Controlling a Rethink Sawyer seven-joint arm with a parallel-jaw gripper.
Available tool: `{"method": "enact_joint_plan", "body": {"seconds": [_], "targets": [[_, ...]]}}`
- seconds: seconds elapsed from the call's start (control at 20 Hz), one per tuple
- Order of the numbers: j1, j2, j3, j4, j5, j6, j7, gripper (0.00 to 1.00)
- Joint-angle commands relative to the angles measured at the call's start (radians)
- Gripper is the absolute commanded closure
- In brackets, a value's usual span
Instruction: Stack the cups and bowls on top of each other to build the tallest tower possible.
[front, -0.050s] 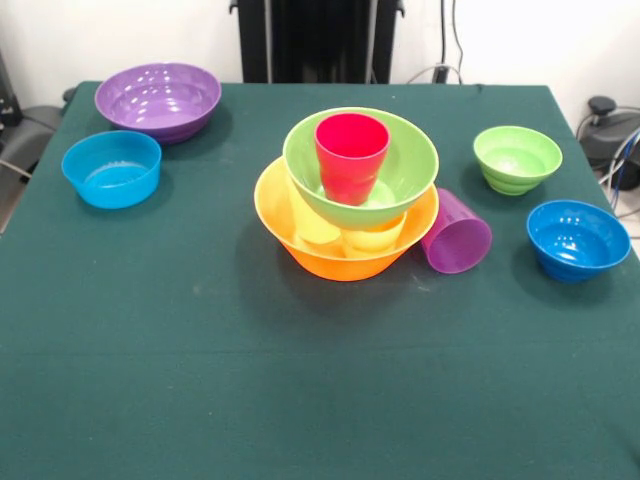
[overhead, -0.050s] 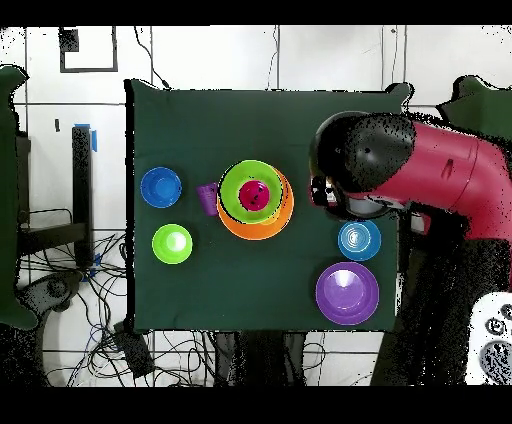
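Soft, even light is falling from above, and the dark green tabletop (front, -0.050s: 150, 350) is looking matte and free of glare. Small white highlights are glinting on the glossy insides of the large purple bowl (front, -0.050s: 158, 100) and the blue bowl (front, -0.050s: 578, 238). Faint, soft-edged shadows are pooling just beneath the large orange bowl (front, -0.050s: 345, 258) and beside the other bowls. The pale wall behind is appearing bright, nearly washed out. From overhead, the red arm (overhead, -0.050s: 420, 170) is showing an even sheen.
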Motion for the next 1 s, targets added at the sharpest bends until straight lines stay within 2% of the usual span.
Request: {"method": "enact_joint_plan", "body": {"seconds": [0.05,0.7,1.0], "targets": [[-0.035,0.018,0.152,0.135,-0.078,-0.057,-0.329,0.00],[-0.088,0.025,0.208,0.181,-0.117,-0.128,-0.292,0.00],[-0.114,0.039,0.232,0.226,-0.128,-0.208,-0.254,0.00]]}}
